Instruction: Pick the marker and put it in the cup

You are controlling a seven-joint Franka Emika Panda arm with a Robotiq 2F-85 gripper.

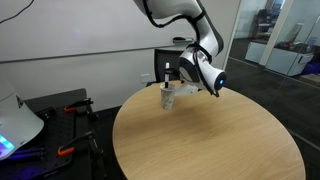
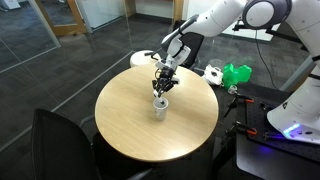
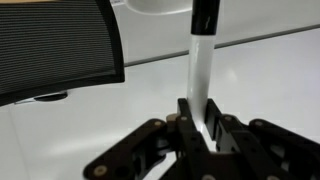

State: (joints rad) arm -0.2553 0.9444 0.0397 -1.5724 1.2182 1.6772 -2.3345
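My gripper (image 3: 203,128) is shut on the marker (image 3: 201,70), a thin white stick whose black cap points down. In both exterior views the gripper (image 1: 168,82) (image 2: 163,86) reaches in sideways above the cup (image 1: 167,98) (image 2: 159,107). The cup is a small whitish paper cup standing upright on the round wooden table (image 1: 210,140) (image 2: 130,125). The marker's lower end is just over the cup's mouth. I cannot tell whether it reaches inside.
A black mesh chair back (image 3: 55,45) fills the upper left of the wrist view, and the same chair (image 2: 65,145) stands at the table's edge. A green object (image 2: 238,75) and white equipment (image 2: 300,120) sit beyond the table. A side bench holds tools (image 1: 60,110).
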